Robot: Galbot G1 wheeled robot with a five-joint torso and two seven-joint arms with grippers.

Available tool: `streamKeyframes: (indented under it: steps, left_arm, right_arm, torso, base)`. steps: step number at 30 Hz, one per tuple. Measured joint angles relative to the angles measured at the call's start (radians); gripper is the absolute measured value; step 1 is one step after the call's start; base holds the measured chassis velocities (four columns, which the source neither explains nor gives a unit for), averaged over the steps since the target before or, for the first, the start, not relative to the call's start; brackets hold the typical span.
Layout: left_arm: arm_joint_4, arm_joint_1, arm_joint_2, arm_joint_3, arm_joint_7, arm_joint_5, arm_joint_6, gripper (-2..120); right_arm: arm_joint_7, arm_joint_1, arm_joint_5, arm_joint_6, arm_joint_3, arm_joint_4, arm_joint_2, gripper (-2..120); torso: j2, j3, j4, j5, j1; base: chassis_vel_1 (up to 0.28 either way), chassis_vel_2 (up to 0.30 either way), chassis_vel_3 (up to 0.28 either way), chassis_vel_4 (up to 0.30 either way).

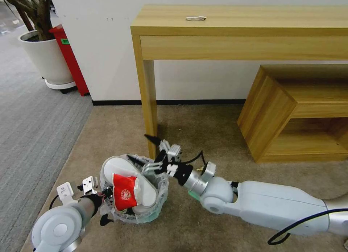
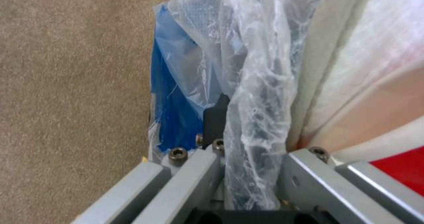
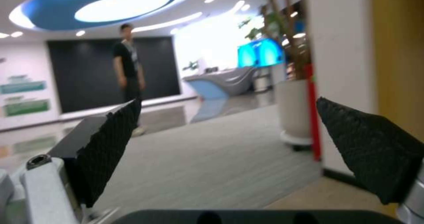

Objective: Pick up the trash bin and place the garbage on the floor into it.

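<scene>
I read the right gripper [image 1: 142, 149] with its black fingers spread wide and nothing between them, poised just above the far rim of the small round bin lined with crinkled translucent plastic [image 1: 159, 194], lower centre of the head view. In the right wrist view both textured black pads [image 3: 110, 144] stand well apart. The left gripper [image 1: 105, 194] is clamped on the bin's near rim; the left wrist view shows liner and dark wall pinched between its grey fingers [image 2: 194, 181], blue base [image 2: 170, 118] beyond. Inside the bin lie white slippers [image 1: 119, 165] and a red wrapper [image 1: 125, 195]. A light wooden table leg [image 1: 148, 99] stands just behind. Open beige carpet [image 1: 203, 128] lies right.
</scene>
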Motion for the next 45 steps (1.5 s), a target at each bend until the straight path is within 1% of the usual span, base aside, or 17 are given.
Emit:
streamKeyframes:
  steps: [1, 3, 4, 7, 9, 15, 16, 23, 24, 27, 28, 30, 32, 37, 40, 41, 45]
  left_arm:
    - [0.000, 0.000, 0.000, 0.000, 0.000, 0.000, 0.000, 0]
    - [-0.003, 0.001, 0.002, -0.004, 0.000, 0.000, 0.000, 0]
    - [-0.003, 0.001, 0.002, -0.004, 0.000, 0.000, 0.000, 0]
    - [-0.003, 0.001, 0.005, -0.009, 0.002, 0.002, 0.000, 0]
    - [-0.003, 0.002, 0.005, -0.012, 0.005, 0.004, -0.001, 0]
    - [-0.022, 0.007, 0.009, -0.031, 0.011, 0.009, -0.004, 0]
    - [-0.022, 0.007, 0.009, -0.031, 0.011, 0.009, -0.004, 0]
    - [-0.058, 0.020, 0.024, -0.063, 0.012, 0.008, -0.006, 0]
    - [-0.058, 0.020, 0.024, -0.063, 0.012, 0.008, -0.006, 0]
    - [-0.076, 0.022, 0.027, -0.070, 0.012, 0.005, -0.008, 0]
    - [-0.076, 0.022, 0.027, -0.070, 0.012, 0.005, -0.008, 0]
    - [-0.081, 0.024, 0.025, -0.068, 0.012, 0.004, -0.008, 0]
    - [-0.081, 0.026, 0.023, -0.066, 0.011, 0.006, -0.008, 0]
    - [-0.081, 0.028, 0.020, -0.064, 0.011, 0.008, -0.008, 0]
    - [-0.082, 0.028, 0.020, -0.063, 0.011, 0.008, -0.008, 0]
    - [-0.082, 0.028, 0.020, -0.063, 0.011, 0.008, -0.008, 0]
    - [-0.088, 0.037, 0.022, -0.069, 0.010, 0.008, -0.008, 0]
  right_arm:
    - [0.000, 0.000, 0.000, 0.000, 0.000, 0.000, 0.000, 100]
    - [0.002, -0.043, 0.008, -0.001, 0.066, 0.002, -0.019, 100]
    - [0.002, -0.043, 0.008, -0.001, 0.066, 0.002, -0.019, 100]
    - [0.021, -0.093, 0.009, -0.002, 0.144, -0.009, -0.047, 100]
    - [0.027, -0.105, 0.005, -0.002, 0.162, -0.017, -0.053, 100]
    - [0.090, -0.165, -0.039, -0.002, 0.257, -0.089, -0.081, 100]
    - [0.090, -0.165, -0.039, -0.002, 0.257, -0.089, -0.081, 100]
    - [0.140, -0.260, -0.105, 0.000, 0.380, -0.176, -0.136, 100]
    - [0.140, -0.260, -0.105, 0.000, 0.380, -0.176, -0.136, 100]
    - [0.165, -0.342, -0.151, 0.002, 0.482, -0.230, -0.154, 100]
    - [0.165, -0.342, -0.151, 0.002, 0.482, -0.230, -0.154, 100]
    - [0.170, -0.413, -0.174, 0.013, 0.547, -0.269, -0.160, 100]
    - [0.170, -0.469, -0.195, 0.029, 0.586, -0.297, -0.167, 100]
    - [0.161, -0.549, -0.217, 0.057, 0.645, -0.336, -0.177, 100]
    - [0.138, -0.611, -0.242, 0.088, 0.698, -0.366, -0.184, 100]
    - [0.138, -0.611, -0.242, 0.088, 0.698, -0.366, -0.184, 100]
    - [0.107, -0.703, -0.276, 0.129, 0.785, -0.383, -0.185, 100]
  torso:
    - [0.000, 0.000, 0.0000, 0.0000, 0.000]
    - [0.000, 0.000, -0.0001, 0.0002, 0.000]
    - [0.000, 0.000, -0.0001, 0.0002, 0.000]
    - [0.000, 0.000, 0.0000, 0.0000, 0.000]
    - [0.000, 0.000, 0.0001, 0.0000, 0.000]
    - [0.000, 0.000, 0.0001, 0.0001, 0.000]
    - [0.000, 0.000, 0.0001, 0.0001, 0.000]
    - [0.000, 0.000, 0.0002, 0.0002, 0.000]
    - [0.000, 0.000, 0.0002, 0.0002, 0.000]
    - [0.000, 0.000, 0.0001, 0.0002, 0.000]
    - [0.000, 0.000, 0.0001, 0.0002, 0.000]
    - [0.000, 0.000, 0.0001, 0.0003, 0.000]
    - [0.000, 0.000, 0.0001, 0.0002, 0.000]
    - [0.000, 0.000, 0.0000, 0.0004, 0.000]
    - [0.000, 0.000, 0.0000, 0.0001, 0.000]
    - [0.000, 0.000, 0.0000, 0.0001, 0.000]
    - [0.000, 0.000, 0.0002, 0.0001, 0.000]
  base:
    - [0.000, 0.000, 0.000, 0.000]
    - [0.000, 0.000, 0.000, 0.000]
    - [0.000, 0.000, 0.000, 0.000]
    - [0.000, 0.000, 0.000, 0.000]
    - [0.000, 0.000, 0.000, 0.000]
    - [0.000, 0.000, 0.000, 0.000]
    - [0.000, 0.000, 0.000, 0.000]
    - [0.000, 0.000, 0.000, 0.000]
    - [0.000, 0.000, 0.000, 0.000]
    - [0.000, 0.000, 0.000, 0.000]
    - [0.000, 0.000, 0.000, 0.000]
    - [0.000, 0.000, 0.000, 0.000]
    - [0.000, 0.000, 0.000, 0.000]
    - [0.000, 0.000, 0.000, 0.000]
    - [0.000, 0.000, 0.000, 0.000]
    - [0.000, 0.000, 0.000, 0.000]
    - [0.000, 0.000, 0.000, 0.000]
